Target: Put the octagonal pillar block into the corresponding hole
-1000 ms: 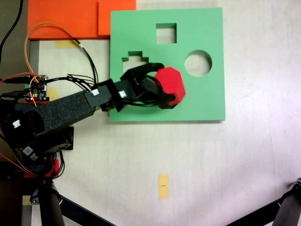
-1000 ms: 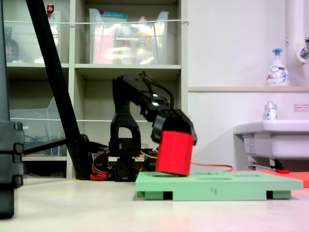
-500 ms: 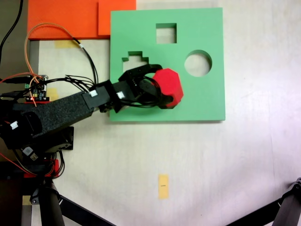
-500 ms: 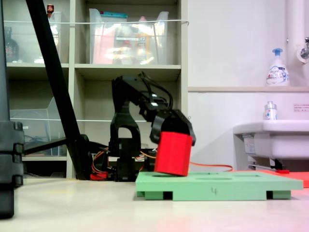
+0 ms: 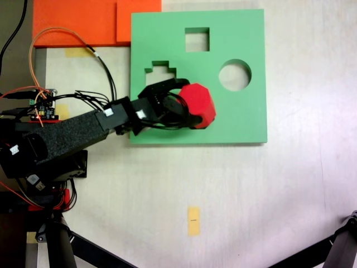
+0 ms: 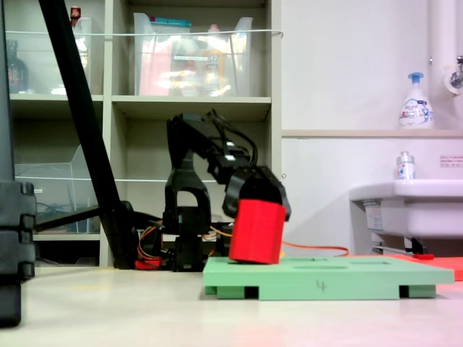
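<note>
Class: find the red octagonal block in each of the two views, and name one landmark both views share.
First exterior view: the red octagonal block sits centre, held in the claw over the green board.
Second exterior view: the block is centre, tilted, its lower end at the board's top.
Shared landmark: the green board.

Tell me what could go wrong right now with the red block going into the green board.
1. In the second exterior view the red block is tilted, its lower edge at the green board's top, so it may catch on the hole's rim.
2. The gripper and block hide the hole in the first exterior view, so alignment cannot be confirmed; letting go now might leave the block leaning.
</note>
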`<state>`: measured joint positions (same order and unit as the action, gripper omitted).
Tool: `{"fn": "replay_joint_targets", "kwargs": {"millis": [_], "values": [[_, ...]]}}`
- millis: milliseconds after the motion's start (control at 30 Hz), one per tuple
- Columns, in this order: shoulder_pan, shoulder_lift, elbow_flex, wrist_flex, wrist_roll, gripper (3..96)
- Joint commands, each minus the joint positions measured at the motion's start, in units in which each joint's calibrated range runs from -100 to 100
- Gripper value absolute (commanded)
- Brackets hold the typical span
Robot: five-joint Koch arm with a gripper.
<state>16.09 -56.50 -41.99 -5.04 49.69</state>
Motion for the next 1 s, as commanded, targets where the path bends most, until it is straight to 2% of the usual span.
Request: {"fn": "replay_joint_targets", "kwargs": {"millis": [33, 700, 1000], "values": [[0.6, -2.2, 1.1, 0.2, 0.0, 33.8], [1.3, -3.6, 0.5, -0.8, 0.3, 33.6], [1.3, -4.1, 0.2, -2.9, 4.2, 33.8]]}}
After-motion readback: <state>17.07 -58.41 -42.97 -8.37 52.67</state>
